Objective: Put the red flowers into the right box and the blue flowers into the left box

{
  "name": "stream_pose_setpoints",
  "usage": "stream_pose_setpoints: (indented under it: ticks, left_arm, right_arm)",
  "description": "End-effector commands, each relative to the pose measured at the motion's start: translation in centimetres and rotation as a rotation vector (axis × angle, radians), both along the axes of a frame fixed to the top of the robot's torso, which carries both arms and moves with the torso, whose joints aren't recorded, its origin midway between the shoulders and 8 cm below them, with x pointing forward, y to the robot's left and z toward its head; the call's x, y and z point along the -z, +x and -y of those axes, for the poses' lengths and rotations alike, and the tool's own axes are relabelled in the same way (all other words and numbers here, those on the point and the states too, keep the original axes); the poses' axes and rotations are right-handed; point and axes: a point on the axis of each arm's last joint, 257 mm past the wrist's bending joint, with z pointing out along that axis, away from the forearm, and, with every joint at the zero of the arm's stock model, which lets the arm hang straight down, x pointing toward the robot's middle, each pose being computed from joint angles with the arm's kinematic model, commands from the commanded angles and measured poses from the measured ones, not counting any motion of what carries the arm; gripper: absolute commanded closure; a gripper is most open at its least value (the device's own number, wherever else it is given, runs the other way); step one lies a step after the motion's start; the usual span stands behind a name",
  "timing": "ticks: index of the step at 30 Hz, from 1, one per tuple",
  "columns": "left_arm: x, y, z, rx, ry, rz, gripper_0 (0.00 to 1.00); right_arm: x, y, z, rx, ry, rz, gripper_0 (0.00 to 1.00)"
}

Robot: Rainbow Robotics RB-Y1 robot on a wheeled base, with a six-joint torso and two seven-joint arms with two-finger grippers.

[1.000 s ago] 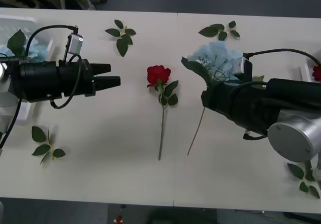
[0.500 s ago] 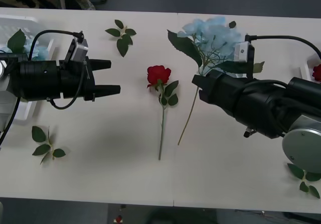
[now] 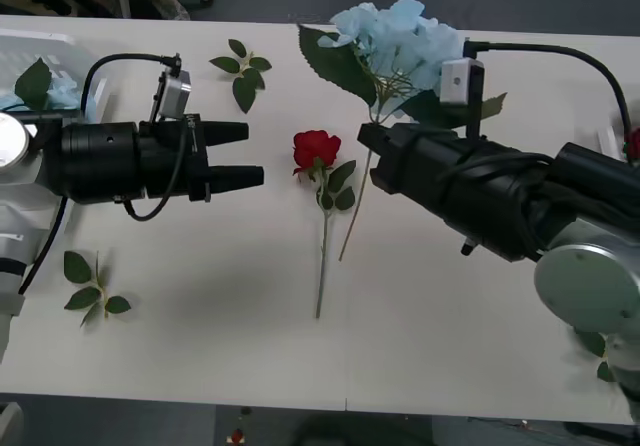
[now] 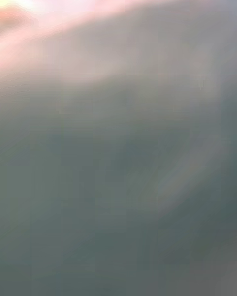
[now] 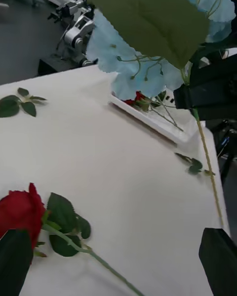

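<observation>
**Desk:** What are you seeing on the right arm?

**Me:** I'm watching the right gripper [image 3: 375, 156] clamping the stem of a blue flower [image 3: 395, 36], just right of table centre. The pale head is sticking up toward twelve o'clock, past the far edge of the table [image 3: 200, 336], and the thin stem is trailing down toward seven o'clock, its tip ending close beside the red rose [image 3: 316, 150]. In the left wrist view I'm seeing that same bloom [image 5: 148, 54] and its broad leaf, with the black fingers pinching the stem.

**Desk:** And the left arm?

**Me:** The left gripper [image 3: 248, 154] is hovering at about nine o'clock from the rose, fingers [image 3: 235, 132] spread apart with nothing between them, pointing toward three o'clock. It is near the rose but not touching it.

**Desk:** Where is the rose lying?

**Me:** Flat at the middle of the table, bloom toward twelve, stem running toward six.

**Desk:** Boxes?

**Me:** The left box [image 3: 35, 41] is sitting at ten o'clock by the table corner, with a bit of pale blue and a green leaf inside. The right box [image 5: 153, 123] is showing in the left wrist view as a shallow white tray holding a red bloom and green stems. Loose leaf sprigs [image 3: 243, 69] are lying around the table.

**Desk:** Right wrist camera?

**Me:** It is giving me a blur; I cannot tell what it is facing.
</observation>
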Motion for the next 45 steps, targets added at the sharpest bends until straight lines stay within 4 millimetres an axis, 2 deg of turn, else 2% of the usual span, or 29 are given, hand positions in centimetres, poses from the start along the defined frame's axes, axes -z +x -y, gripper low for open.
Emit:
stream_pose_setpoints:
  ticks: [1,6,12,22,24,26,27,29,30,45]
  left_arm:
    - [-3.0,-0.4,2.6,0.053,-0.009,-0.007,0.01]
    - [-2.8,-0.6,4.4,0.069,-0.009,-0.047,0.01]
    - [-1.6,-1.8,6.2,0.105,-0.005,-0.093,0.01]
    - [0.8,-1.8,7.6,0.098,0.055,-0.124,0.01]
    - [1.1,-1.8,7.7,0.095,0.055,-0.137,0.04]
    - [1.2,-1.8,7.6,0.095,0.056,-0.139,0.18]
    - [1.2,-1.8,7.6,0.095,0.056,-0.139,0.31]
    - [1.2,-1.8,7.6,0.095,0.054,-0.142,0.95]
    - [1.1,-1.8,7.7,0.095,0.054,-0.142,0.99]
    - [1.1,-1.5,7.6,0.081,0.046,-0.144,1.00]
  right_arm:
    - [-2.1,0.4,-3.3,-0.049,0.012,0.097,1.00]
    - [-3.0,1.7,-5.9,-0.067,0.026,0.140,1.00]
    - [-3.4,2.9,-8.3,-0.083,0.036,0.175,1.00]
    - [-4.9,3.5,-10.5,-0.117,0.098,0.182,1.00]
    - [-4.8,3.7,-10.9,-0.121,0.095,0.180,1.00]
    - [-4.3,3.9,-11.2,-0.126,0.086,0.173,1.00]
    - [-4.3,3.9,-11.5,-0.129,0.083,0.173,1.00]
    - [-4.0,4.1,-11.8,-0.134,0.075,0.169,1.00]
    - [-4.0,4.2,-11.9,-0.136,0.074,0.168,1.00]
    - [-4.1,4.4,-12.1,-0.138,0.084,0.162,1.00]
